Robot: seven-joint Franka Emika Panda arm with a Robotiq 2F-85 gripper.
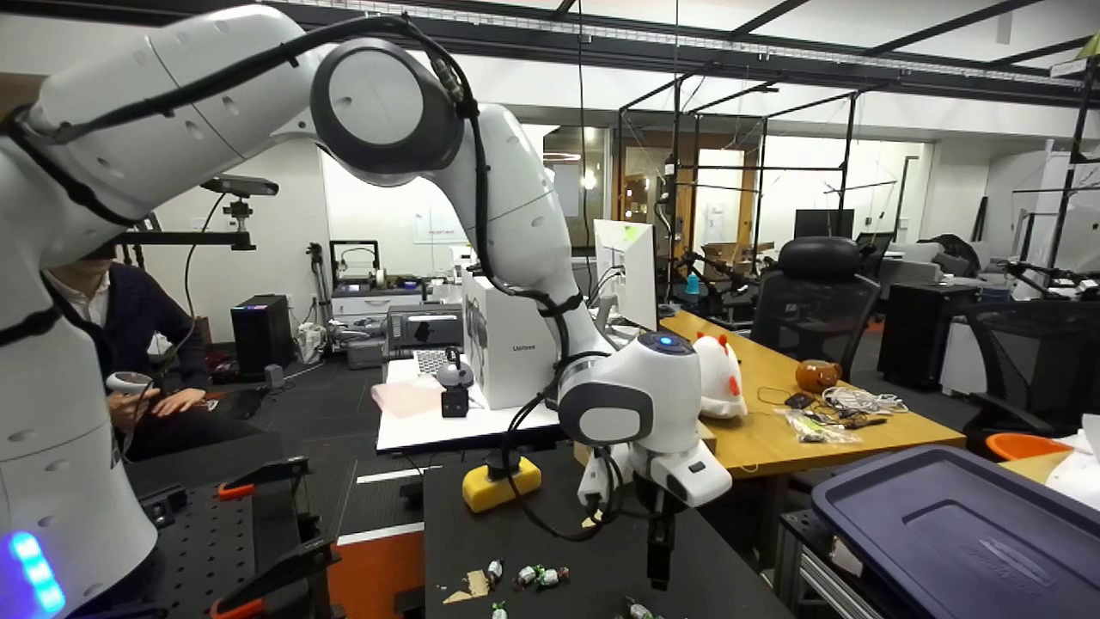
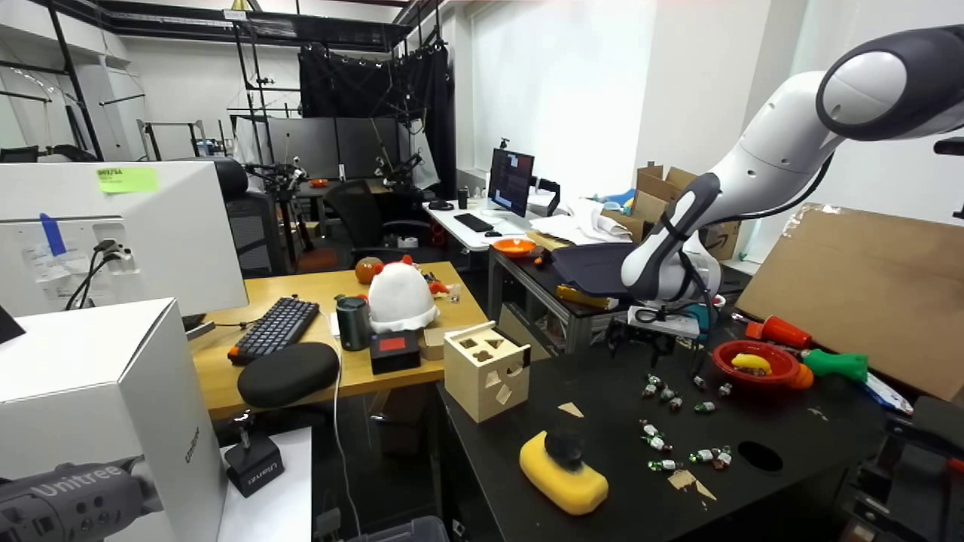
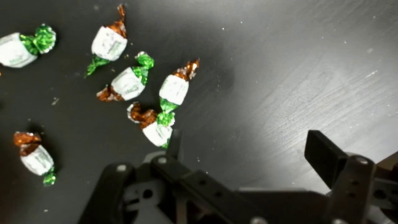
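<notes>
Widely spread, the pincer hangs near several wrapped candies.

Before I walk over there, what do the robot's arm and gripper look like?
The arm is smooth, white and rounded, with dark grey joint covers. A black cable runs along its outside, black straps wrap around it, and blue lights glow on it. The gripper is black, with jointed linkages, flat-faced fingertips and light-coloured round screw heads.
</notes>
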